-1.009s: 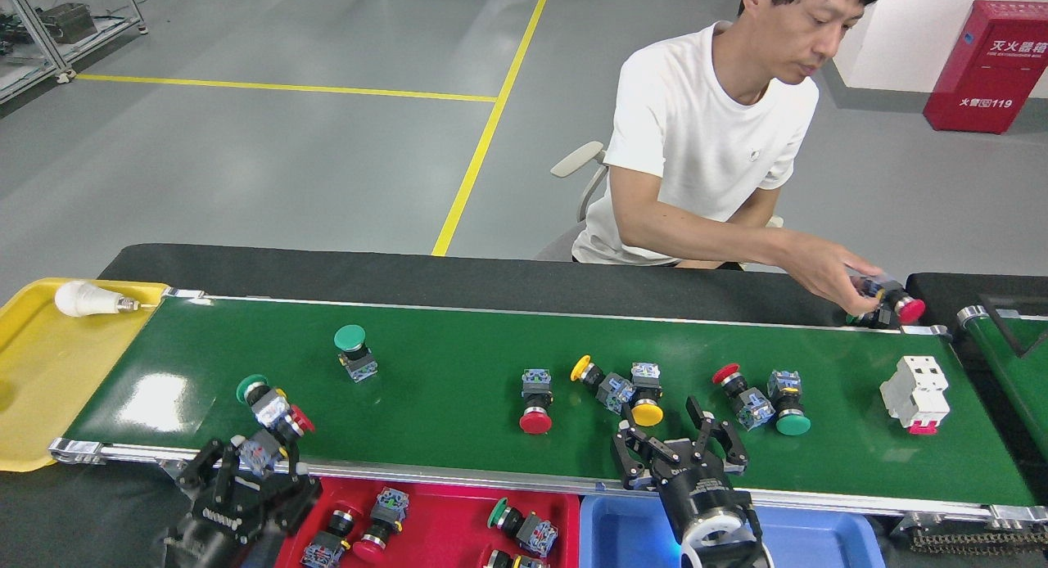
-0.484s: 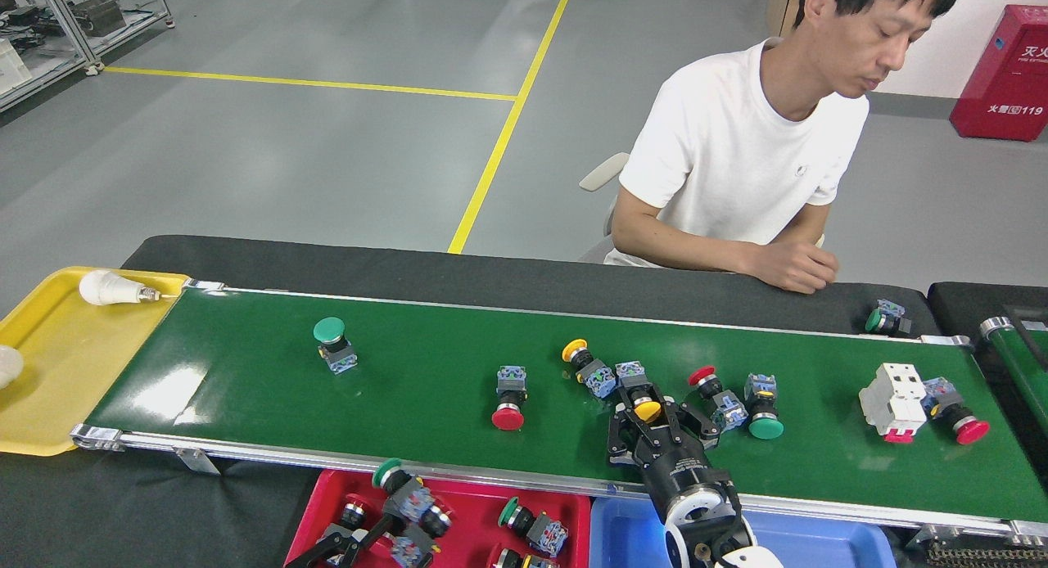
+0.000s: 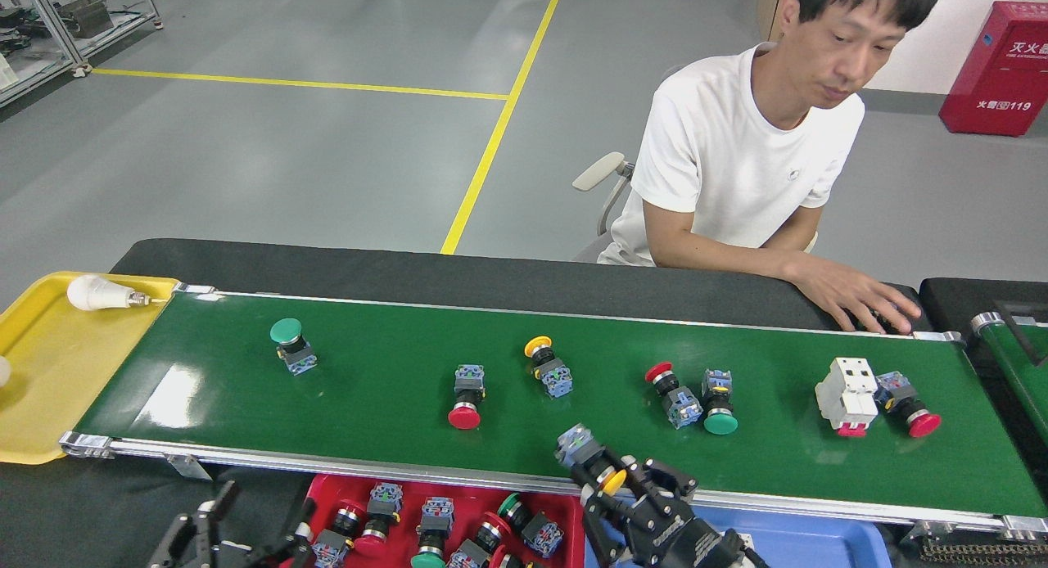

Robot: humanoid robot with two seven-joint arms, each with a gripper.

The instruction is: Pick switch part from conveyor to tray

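**Yellow push-button switch in our right gripper, at the belt's near rail**

Our right gripper is pinched on a yellow push-button switch, holding it above the near aluminium rail of the conveyor, just beside the red tray that already holds several switches. The fingers clamp around the black collar next to the yellow cap, with the grey-blue contact block sticking up and away.

We judge this part to be light, rigid moulded plastic, unlikely to deform or break under a firm pinch. The mushroom cap is smooth and rounded, so it would probably slip; the narrower collar and the square contact block look like the surer places to grip. The weight sits unevenly between cap and block, so the part may swing if held at one end.

Our left gripper hangs low at the bottom edge with its fingers spread and nothing between them.

More switches lie on the belt: a green one, a red one, a yellow one, a red and green pair. A white circuit breaker sits beside another red switch. A person's hand rests at the far edge.
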